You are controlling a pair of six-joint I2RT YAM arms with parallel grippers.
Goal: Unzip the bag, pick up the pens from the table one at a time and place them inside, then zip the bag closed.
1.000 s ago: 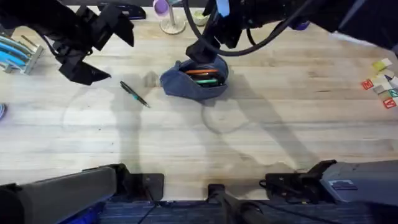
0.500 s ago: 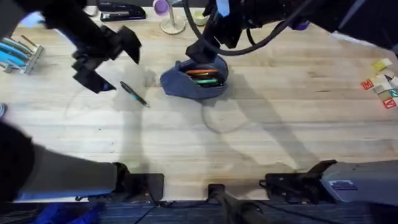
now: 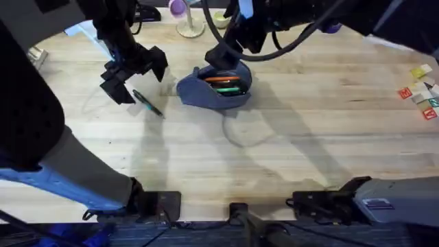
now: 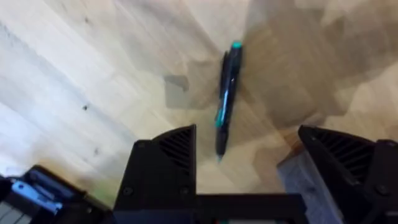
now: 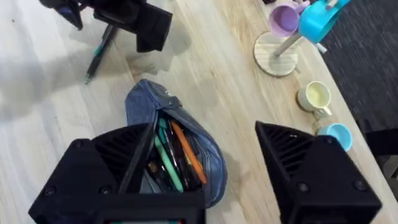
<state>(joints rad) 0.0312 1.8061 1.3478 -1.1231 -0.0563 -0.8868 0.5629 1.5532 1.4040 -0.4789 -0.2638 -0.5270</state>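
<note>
The bag (image 3: 214,89) lies unzipped at the table's (image 3: 309,137) far middle, with an orange pen (image 3: 221,79) and a green one inside; the right wrist view shows these pens (image 5: 177,155) in the bag (image 5: 146,102). A dark pen with teal trim (image 3: 148,103) lies on the wood to the left of the bag. My left gripper (image 3: 137,79) hovers open just beyond that pen (image 4: 226,99), which sits between and ahead of the fingers (image 4: 165,162). My right gripper (image 3: 230,58) stands open at the bag's far rim, one finger (image 5: 106,174) over the opening.
At the far edge are a black stapler (image 3: 140,12) and a wooden stand holding purple and blue mugs (image 5: 283,37). A yellow cup (image 5: 316,96) and a blue cup (image 5: 336,134) sit to the right of it. Coloured letter blocks lie far right.
My left arm has swung right and down toward the dark pen, ending just over it. The right arm, the bag and the pen on the table have not moved.
</note>
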